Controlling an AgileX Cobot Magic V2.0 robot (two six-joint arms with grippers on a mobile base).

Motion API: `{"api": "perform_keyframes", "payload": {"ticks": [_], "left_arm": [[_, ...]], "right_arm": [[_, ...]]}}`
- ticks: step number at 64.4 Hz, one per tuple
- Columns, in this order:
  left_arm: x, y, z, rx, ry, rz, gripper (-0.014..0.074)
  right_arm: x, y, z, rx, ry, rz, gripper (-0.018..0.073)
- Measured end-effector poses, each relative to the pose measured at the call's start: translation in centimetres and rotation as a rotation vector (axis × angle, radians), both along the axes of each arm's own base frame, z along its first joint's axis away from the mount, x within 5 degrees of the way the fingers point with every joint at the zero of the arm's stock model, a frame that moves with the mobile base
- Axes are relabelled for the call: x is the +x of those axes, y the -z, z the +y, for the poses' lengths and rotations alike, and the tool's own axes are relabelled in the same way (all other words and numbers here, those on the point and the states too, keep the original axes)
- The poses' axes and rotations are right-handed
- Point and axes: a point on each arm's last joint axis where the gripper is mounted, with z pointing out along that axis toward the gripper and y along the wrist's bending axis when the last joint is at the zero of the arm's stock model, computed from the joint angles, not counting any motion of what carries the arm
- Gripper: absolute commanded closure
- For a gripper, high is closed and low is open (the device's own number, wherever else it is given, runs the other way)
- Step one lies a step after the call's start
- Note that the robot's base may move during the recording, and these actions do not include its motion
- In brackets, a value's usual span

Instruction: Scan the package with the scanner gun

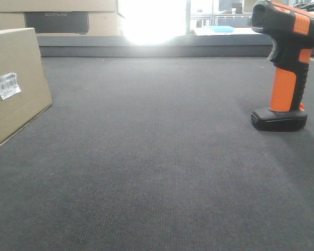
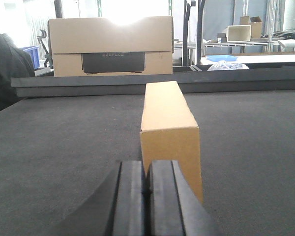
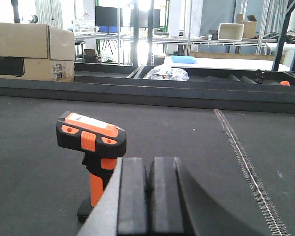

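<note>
**Orange-and-black scanner gun and brown package on a dark tabletop**

Charcoal woven fabric covers the tabletop [image 1: 157, 172], which runs back to a low dark raised edge.

Item 1: scanner gun [image 1: 285, 63]. Black body with an orange grip and orange top panels. It stands upright on its flat black base at the right side of the front view, its head reaching the top of the frame. In the right wrist view it stands left of centre, just ahead of the right gripper [image 3: 148, 196], with a pale label on top of the head. Nothing touches it.

Item 2: package [image 1: 13, 86]. A plain brown cardboard box at the left edge of the front view, resting on the tabletop, with a white barcode label [image 1: 7, 84] stuck on the face turned toward the camera. In the left wrist view it appears end-on as a long narrow box reaching away from the camera, directly ahead of the left gripper [image 2: 147, 194]. Package and scanner gun stand well apart, at opposite sides of the tabletop.

Item 3: left gripper. Two black fingers [image 2: 130, 196] pressed together with no gap between them, holding nothing.

Item 4: right gripper. Black fingers [image 3: 132, 196] likewise closed against each other and empty.

Item 5: background. A larger cardboard box [image 2: 110, 46] with a dark printed panel sits beyond the tabletop's far edge; shelving, bins and a blue tray [image 3: 183, 59] lie farther back under strong window glare.
</note>
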Motion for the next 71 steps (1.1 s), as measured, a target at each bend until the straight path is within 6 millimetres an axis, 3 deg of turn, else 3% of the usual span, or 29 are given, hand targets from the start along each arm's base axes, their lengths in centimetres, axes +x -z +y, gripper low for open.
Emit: {"api": "perform_keyframes", "payload": {"ticks": [10, 18, 35, 47, 71], "left_arm": [[0.0, 0.0, 0.0, 0.0, 0.0, 0.0, 0.0707], [0.0, 0.0, 0.0, 0.0, 0.0, 0.0, 0.0707], [0.0, 0.0, 0.0, 0.0, 0.0, -0.002, 0.0707], [0.0, 0.0, 0.0, 0.0, 0.0, -0.002, 0.0707], [0.0, 0.0, 0.0, -0.002, 0.0, -0.002, 0.0707]], "right_arm": [[0.0, 0.1, 0.2, 0.041, -0.021, 0.0, 0.0722], [0.7, 1.2, 0.3, 0.075, -0.04, 0.01, 0.0722], [3.0, 6.7, 0.0, 0.105, -0.014, 0.015, 0.0722], [3.5, 9.4, -0.5, 0.109, 0.053, 0.06, 0.0722], [3.5, 9.7, -0.7, 0.076, 0.084, 0.046, 0.0722]]}}
